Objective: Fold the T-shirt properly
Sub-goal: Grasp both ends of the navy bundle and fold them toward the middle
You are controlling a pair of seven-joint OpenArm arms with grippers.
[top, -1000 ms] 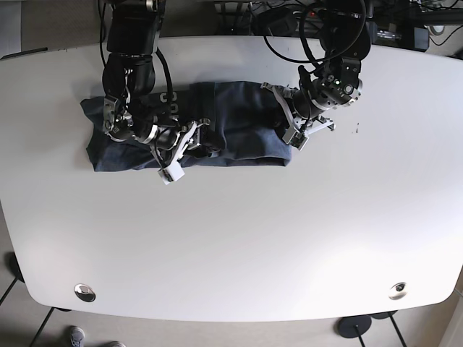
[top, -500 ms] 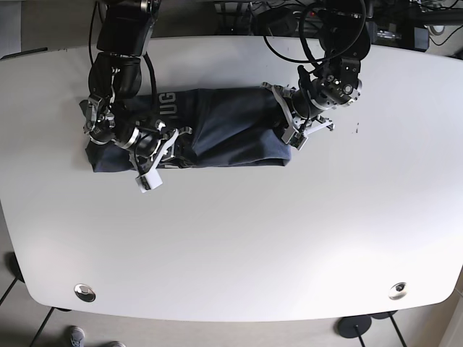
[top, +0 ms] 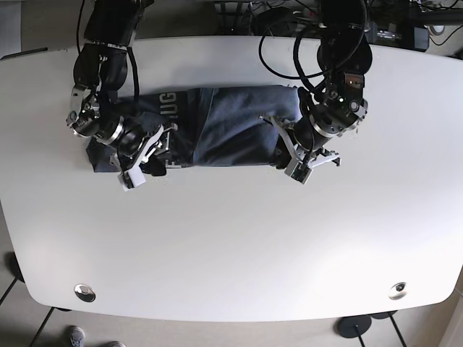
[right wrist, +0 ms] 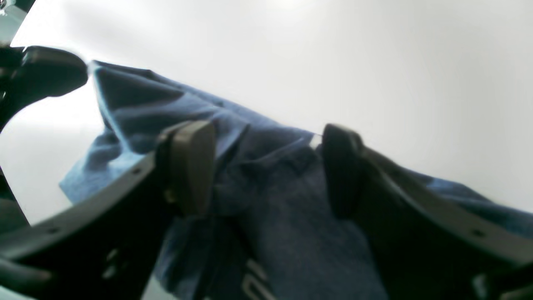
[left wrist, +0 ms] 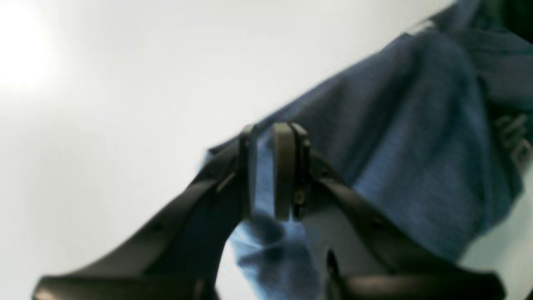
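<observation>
Item: shirt (top: pixel 224 126), dark blue, lay bunched in a long band across far half of white surface (top: pixel 231 238), white lettering showing near its left end in base view.

Left hand (left wrist: pixel 270 171): jaws nearly together, holding nothing, raised above shirt; cloth seen between pads (left wrist: pixel 284 166) in left wrist view. In base view this hand (top: pixel 300 163) sat at shirt's right end, near front edge of cloth.

Right hand (right wrist: pixel 266 166): jaws wide apart, straddling shirt, pads (right wrist: pixel 191 164) over cloth w/ nothing clamped. Whether pads touched fabric: cannot tell. In base view it (top: pixel 141 163) sat at shirt's left end.

Misc.: two round metal fittings (top: pixel 85 292) in surface near front corners.
</observation>
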